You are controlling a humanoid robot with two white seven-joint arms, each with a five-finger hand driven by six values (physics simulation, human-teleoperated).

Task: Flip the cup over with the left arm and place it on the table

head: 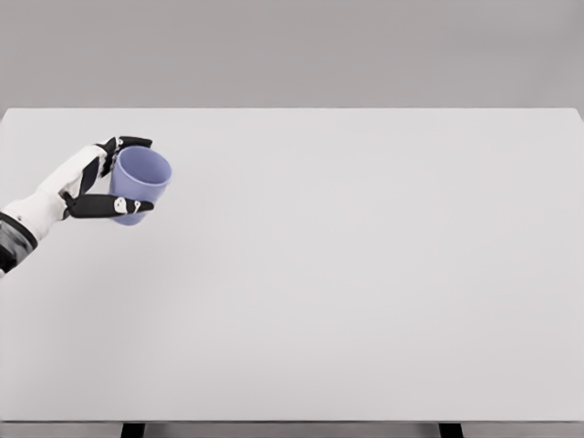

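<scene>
Desk (365, 301), white, fills the near field, front edge closest to camera. At its far-left side, left hand (96, 182) clamped on the cup (140, 185): dark fingers (128, 142) over the top, thumb across the lower wall. Cup is pale blue-violet, tilted with its open mouth facing up and right; contact with the desk cannot be told.

cup (140, 183): periwinkle blue | left hand (87, 178): white, fingers (100, 206) black | table (365, 274): plain pale grey-white
</scene>
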